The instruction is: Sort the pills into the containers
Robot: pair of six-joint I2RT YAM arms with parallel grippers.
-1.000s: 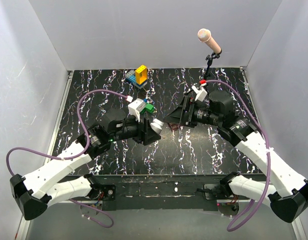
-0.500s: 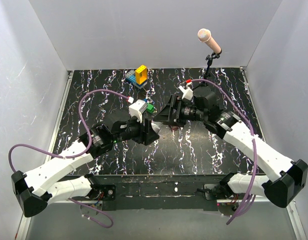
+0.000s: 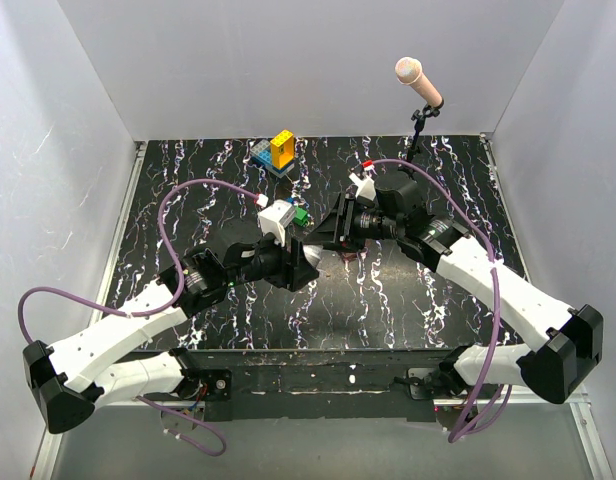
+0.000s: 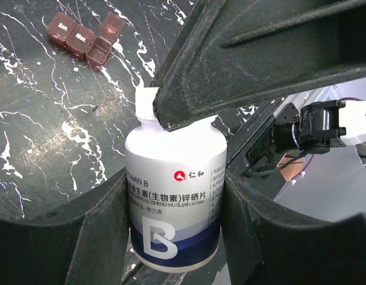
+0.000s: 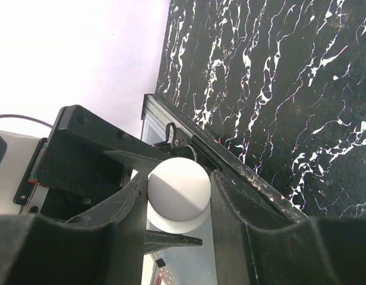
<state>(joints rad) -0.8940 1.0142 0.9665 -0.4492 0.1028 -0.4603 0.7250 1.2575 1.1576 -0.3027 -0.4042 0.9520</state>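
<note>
1. left gripper [image 4: 174, 205] part closed, clamped round the body of the vitamin bottle [image 4: 171, 178].
2. right gripper [image 5: 177, 191] narrowed onto the white cap [image 5: 178, 181], fingers [image 5: 131, 202] apparently touching both sides.
3. step judged: unscrewing the cap. hold the left clamp firm, twist about the cap's axis, pull away only once loose, mouth kept up against spills.
4. brown pill box [image 4: 82, 37] on the table [image 4: 40, 136] beyond the bottle, one lid apparently up.

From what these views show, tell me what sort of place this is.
Likely a lab robot test booth: plain white walls box in a black marbled table, the left arm and right arm are bolted at its near edge, and a microphone stands at the back.
</note>
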